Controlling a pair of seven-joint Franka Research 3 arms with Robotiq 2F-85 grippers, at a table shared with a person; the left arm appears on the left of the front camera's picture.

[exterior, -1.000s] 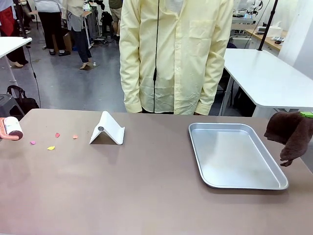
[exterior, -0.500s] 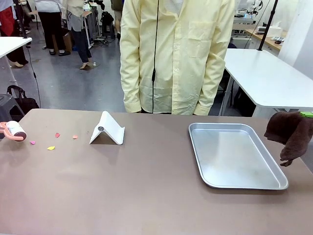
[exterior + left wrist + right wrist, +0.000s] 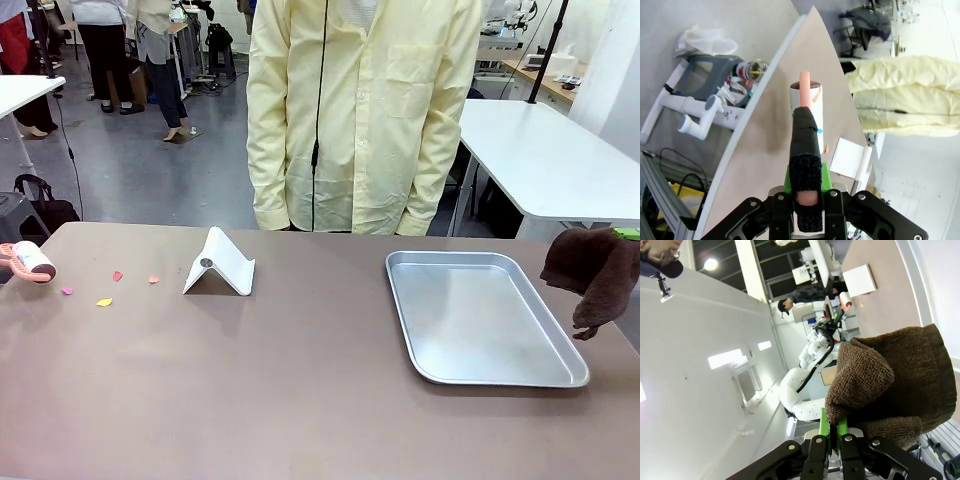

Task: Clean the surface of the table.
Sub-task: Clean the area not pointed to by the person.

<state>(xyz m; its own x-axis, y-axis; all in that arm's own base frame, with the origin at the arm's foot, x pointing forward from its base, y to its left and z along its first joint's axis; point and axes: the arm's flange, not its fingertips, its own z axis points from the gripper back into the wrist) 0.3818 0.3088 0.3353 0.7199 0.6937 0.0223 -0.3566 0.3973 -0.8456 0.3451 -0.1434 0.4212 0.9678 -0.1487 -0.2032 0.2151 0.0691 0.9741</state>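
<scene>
The taupe bench (image 3: 300, 410) carries a white folded stand (image 3: 220, 264) and a steel tray (image 3: 480, 320) — well apart. Coloured scraps (image 3: 104, 301) lie near a lint roller (image 3: 30, 261) at its left edge; a brown towel (image 3: 595, 270) hangs at the right. A person (image 3: 360, 110) in pale yellow stands behind.

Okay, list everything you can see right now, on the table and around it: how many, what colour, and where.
table: one, taupe-brown, across the front view
tray: one, silver, on the table's right part
stand: one, white, on the table left of middle
scraps: four, pink, orange and yellow, on the table left of the stand
roller: one, white with pink handle, at the table's left edge
towel: one, brown, hanging at the right edge
person: one, pale yellow shirt, at the far side
left gripper: one, black with green pads, shut on the roller
right gripper: one, same colours, shut on the towel
</scene>
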